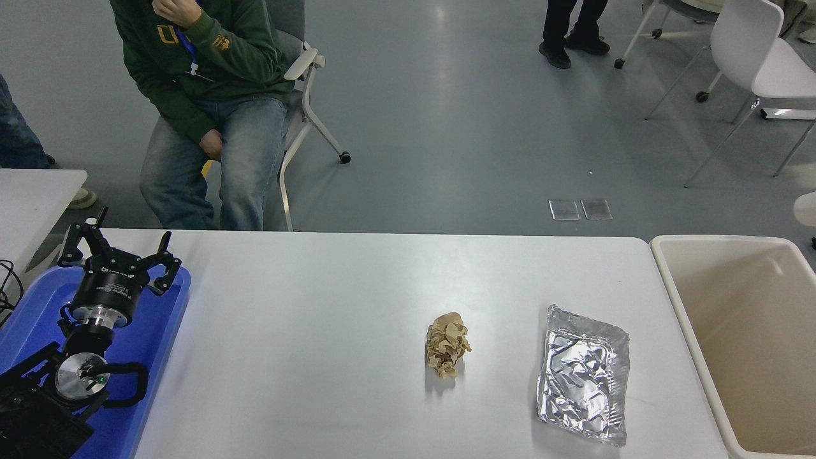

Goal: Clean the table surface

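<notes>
Black left arm [70,376]: silver round joint caps, green light; black hand [118,255], thin linked fingers.

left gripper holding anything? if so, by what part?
Nothing. The left gripper is open and empty over the blue tray; the crumpled paper and foil container lie untouched on the table surface.
</notes>
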Robot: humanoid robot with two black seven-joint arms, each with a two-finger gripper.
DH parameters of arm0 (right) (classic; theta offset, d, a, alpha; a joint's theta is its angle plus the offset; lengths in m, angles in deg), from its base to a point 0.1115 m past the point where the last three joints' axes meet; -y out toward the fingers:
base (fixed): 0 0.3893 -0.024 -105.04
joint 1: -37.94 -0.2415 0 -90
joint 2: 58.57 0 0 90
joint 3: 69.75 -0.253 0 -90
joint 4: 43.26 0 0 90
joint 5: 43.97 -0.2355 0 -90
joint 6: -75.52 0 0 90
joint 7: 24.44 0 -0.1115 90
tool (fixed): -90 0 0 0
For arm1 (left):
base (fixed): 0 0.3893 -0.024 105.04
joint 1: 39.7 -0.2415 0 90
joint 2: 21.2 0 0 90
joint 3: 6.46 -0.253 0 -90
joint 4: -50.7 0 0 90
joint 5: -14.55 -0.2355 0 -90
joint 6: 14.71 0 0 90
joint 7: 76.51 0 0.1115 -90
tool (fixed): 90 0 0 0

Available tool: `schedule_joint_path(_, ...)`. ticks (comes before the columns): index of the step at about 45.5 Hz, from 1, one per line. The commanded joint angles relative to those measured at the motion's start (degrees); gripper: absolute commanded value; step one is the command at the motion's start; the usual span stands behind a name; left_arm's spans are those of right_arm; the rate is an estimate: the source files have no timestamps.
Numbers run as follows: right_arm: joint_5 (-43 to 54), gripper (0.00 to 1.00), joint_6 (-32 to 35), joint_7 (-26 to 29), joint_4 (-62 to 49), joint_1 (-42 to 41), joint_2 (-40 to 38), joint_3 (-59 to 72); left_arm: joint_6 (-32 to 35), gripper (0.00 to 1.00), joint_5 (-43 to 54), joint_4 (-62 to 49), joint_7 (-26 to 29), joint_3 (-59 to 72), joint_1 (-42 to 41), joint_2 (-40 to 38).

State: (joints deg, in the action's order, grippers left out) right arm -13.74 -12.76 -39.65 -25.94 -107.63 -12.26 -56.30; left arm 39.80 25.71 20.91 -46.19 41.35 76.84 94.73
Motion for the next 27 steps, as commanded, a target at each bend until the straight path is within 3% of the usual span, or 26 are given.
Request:
schedule_joint_path(1, 0.0, 0.00, -1.0, 4.3, 0.0, 0.2, 3.3, 1.3, 0.1, 1.00, 0.0, 0.0, 0.0, 0.0, 0.0, 0.0)
schedule_joint_path(27, -0.8, 0.00, -1.3, 6.1, -0.1, 4.7, 5.1, 1.3, 0.0, 1.00, 0.0, 0.1, 0.0, 0.0, 0.0, 0.0)
